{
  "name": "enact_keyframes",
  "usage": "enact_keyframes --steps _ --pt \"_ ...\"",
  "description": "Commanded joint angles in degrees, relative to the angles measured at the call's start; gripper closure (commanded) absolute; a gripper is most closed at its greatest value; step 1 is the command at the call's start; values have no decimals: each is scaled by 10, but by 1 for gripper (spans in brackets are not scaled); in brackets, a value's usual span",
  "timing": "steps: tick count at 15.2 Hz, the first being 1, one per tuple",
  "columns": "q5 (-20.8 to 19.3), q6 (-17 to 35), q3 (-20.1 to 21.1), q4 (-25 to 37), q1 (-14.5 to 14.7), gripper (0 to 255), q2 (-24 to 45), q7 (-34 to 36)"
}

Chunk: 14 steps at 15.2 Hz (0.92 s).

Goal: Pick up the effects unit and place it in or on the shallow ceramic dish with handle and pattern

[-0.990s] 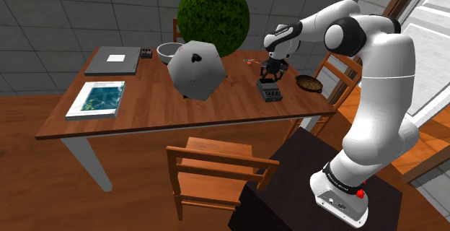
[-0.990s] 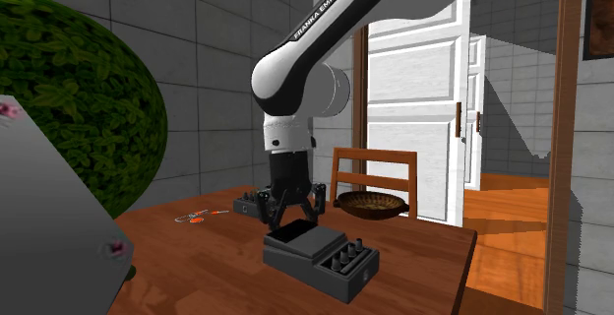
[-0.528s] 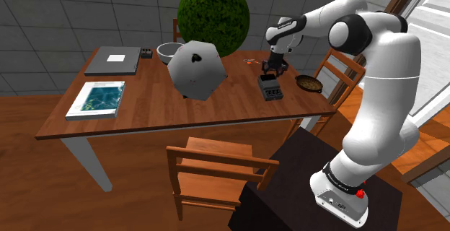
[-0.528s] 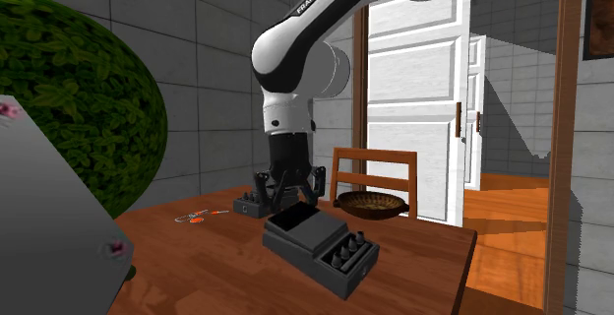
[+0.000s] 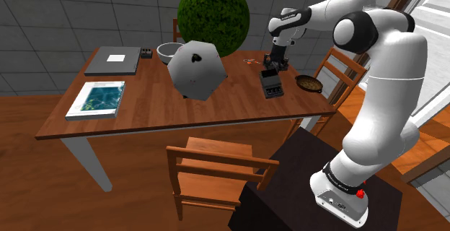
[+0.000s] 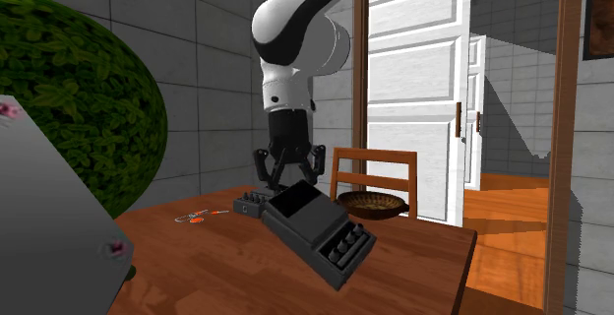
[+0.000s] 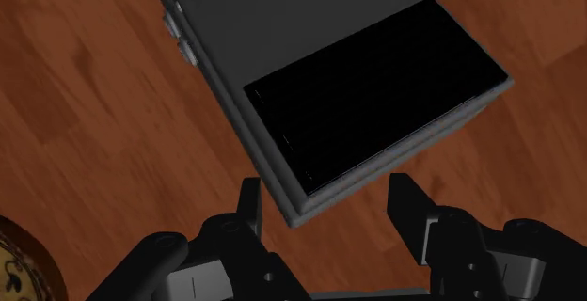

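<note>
The effects unit [image 5: 271, 85] is a dark grey pedal with a black tread and a row of knobs, on the wooden table [image 5: 144, 114] near its right end. In the second exterior view the effects unit [image 6: 315, 226] is tilted, its rear end raised under my gripper [image 6: 291, 177] and its knob end low. In the wrist view my gripper [image 7: 325, 191] clasps a rear corner of the effects unit [image 7: 357, 102], one finger on each edge. My gripper [image 5: 276, 62] hangs just above it. The brown patterned dish [image 5: 309, 83] [image 6: 370, 204] [image 7: 11, 261] sits a short way beyond, near the table edge.
A small black box [image 6: 248, 205] and a red-tipped item [image 6: 192, 217] lie behind the pedal. A big grey polyhedron [image 5: 196, 69], a book [image 5: 97, 97], a grey slab [image 5: 113, 60] and a bowl [image 5: 170, 49] fill the table's left. Chairs [image 5: 220, 172] [image 5: 339, 67] flank it.
My gripper has risen and the pedal's rear end has come up with it, so the pedal, flat on the table a second ago, now slopes steeply.
</note>
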Motion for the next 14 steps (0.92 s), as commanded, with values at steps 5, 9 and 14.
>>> enact_keyframes --steps 5,9,14 --pt "-5 -36 -2 18 1 255 -18 4" --pt "-4 -50 -13 40 -25 255 -9 -30" --pt "0 -68 -29 84 -71 255 22 -87"
